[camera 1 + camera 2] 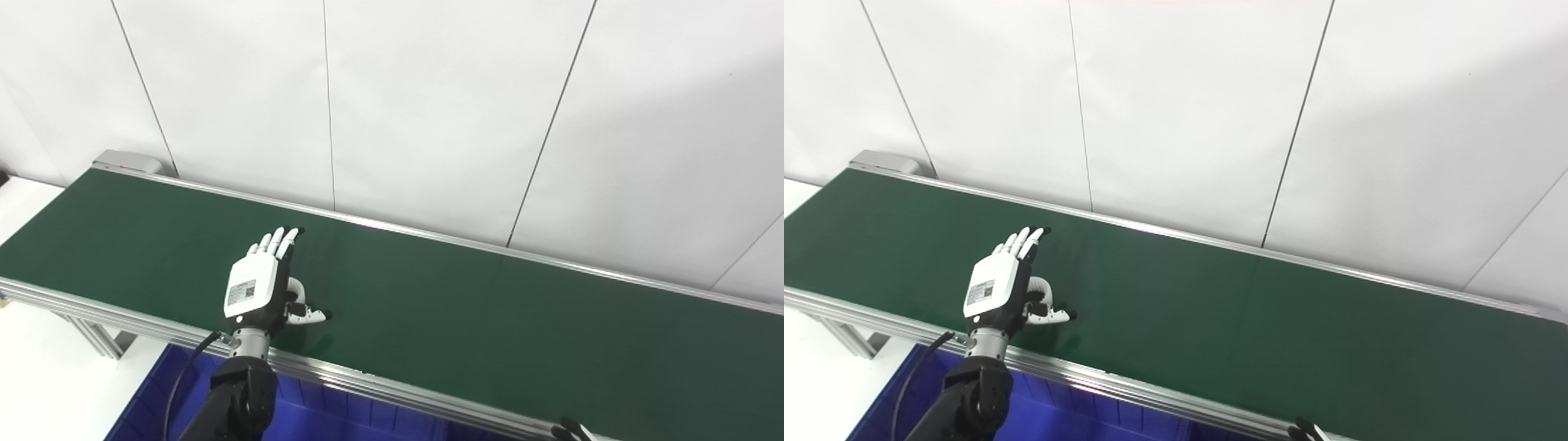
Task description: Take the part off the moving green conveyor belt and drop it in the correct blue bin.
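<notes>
The green conveyor belt (429,294) runs diagonally from upper left to lower right, edged by silver aluminium rails (392,389) and backed by a white panelled wall (441,104). The left hand (264,286) is held over the belt's near part, just beyond the near rail, fingers (278,240) straight and spread, thumb out to the right, holding nothing. A blue bin (343,416) sits below the near rail. The right hand's dark fingertips (569,429) barely show at the bottom edge by that rail.

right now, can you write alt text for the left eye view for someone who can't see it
The robot's open left hand hovers over a green conveyor belt with no part visible on it. A blue bin sits below the belt's near edge, and only the right hand's fingertips show at the bottom edge.
</notes>
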Robot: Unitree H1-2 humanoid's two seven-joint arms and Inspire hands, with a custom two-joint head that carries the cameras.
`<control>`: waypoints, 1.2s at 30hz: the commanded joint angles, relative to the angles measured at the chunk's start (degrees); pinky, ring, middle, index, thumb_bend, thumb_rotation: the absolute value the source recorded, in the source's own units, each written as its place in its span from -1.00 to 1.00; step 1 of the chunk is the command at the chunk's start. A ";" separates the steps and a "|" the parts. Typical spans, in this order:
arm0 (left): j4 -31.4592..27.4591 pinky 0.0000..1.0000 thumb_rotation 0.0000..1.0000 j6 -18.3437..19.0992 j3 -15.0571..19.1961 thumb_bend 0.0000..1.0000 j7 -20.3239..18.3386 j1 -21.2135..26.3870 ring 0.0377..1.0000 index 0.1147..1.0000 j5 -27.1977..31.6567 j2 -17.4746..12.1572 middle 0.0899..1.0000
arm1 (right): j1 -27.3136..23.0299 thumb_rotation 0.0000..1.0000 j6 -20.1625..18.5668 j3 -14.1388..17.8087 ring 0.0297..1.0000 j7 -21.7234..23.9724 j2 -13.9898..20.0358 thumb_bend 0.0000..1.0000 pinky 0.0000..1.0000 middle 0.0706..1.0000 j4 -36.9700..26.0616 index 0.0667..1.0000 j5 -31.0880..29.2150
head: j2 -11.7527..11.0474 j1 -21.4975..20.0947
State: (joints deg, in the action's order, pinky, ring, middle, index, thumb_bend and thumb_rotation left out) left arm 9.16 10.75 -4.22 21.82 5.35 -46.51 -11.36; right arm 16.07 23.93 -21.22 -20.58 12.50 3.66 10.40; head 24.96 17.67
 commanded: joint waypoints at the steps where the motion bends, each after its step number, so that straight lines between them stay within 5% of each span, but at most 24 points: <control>1: -1.79 0.90 -0.81 0.68 0.57 0.70 0.77 1.43 0.93 0.78 -0.21 -1.18 0.93 | -0.14 -0.25 2.98 0.06 0.45 -0.17 0.14 0.08 0.30 0.50 -1.83 0.59 0.35 | 0.02 -0.05; 9: -0.86 0.89 -0.96 3.90 -0.53 0.66 -1.85 1.24 0.94 0.78 -0.81 -2.50 0.95 | -0.27 -0.25 2.98 -0.17 0.45 -0.46 0.06 0.09 0.29 0.50 -1.84 0.58 0.96 | 0.35 -0.27; 19: -1.32 0.47 -1.00 6.34 -1.65 0.44 -6.38 0.40 0.65 0.62 0.36 -3.23 0.75 | 0.02 -0.18 2.97 -0.03 0.46 -0.18 -0.32 0.13 0.30 0.50 -2.32 0.58 0.57 | 0.75 -0.42; 20: -1.12 0.44 -1.00 5.58 -1.44 0.42 -6.84 0.40 0.62 0.61 1.39 -3.19 0.73 | 0.00 -0.17 2.97 -0.07 0.46 -0.23 -0.35 0.14 0.30 0.51 -2.38 0.58 0.52 | 0.81 -0.40; 22: -0.63 0.08 -1.00 3.49 -0.80 0.21 -6.58 0.37 0.16 0.39 3.62 -2.84 0.36 | -0.01 -0.17 2.97 -0.18 0.46 -0.44 -0.28 0.10 0.31 0.51 -2.45 0.59 0.79 | 0.97 -0.32; 27: 1.47 -0.27 -1.00 -3.24 0.27 0.00 -3.92 0.55 -0.26 0.03 9.64 -1.33 -0.15 | 0.18 -0.12 2.98 -0.11 0.45 -0.76 -0.10 0.13 0.29 0.51 -2.51 0.60 1.10 | 1.26 -0.37; 36: 2.74 -0.05 -1.00 -10.93 1.58 0.00 -8.98 1.35 -0.14 -0.18 23.65 1.14 -0.06 | 0.40 -0.16 2.97 0.15 0.43 -0.83 -0.40 0.17 0.26 0.50 -3.02 0.59 0.76 | 1.59 -0.45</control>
State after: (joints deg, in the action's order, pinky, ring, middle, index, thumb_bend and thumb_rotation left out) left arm 12.20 2.45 -2.13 14.17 5.08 -24.12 -10.52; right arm 16.34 23.93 -21.48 -20.83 12.37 2.17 10.87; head 26.46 17.23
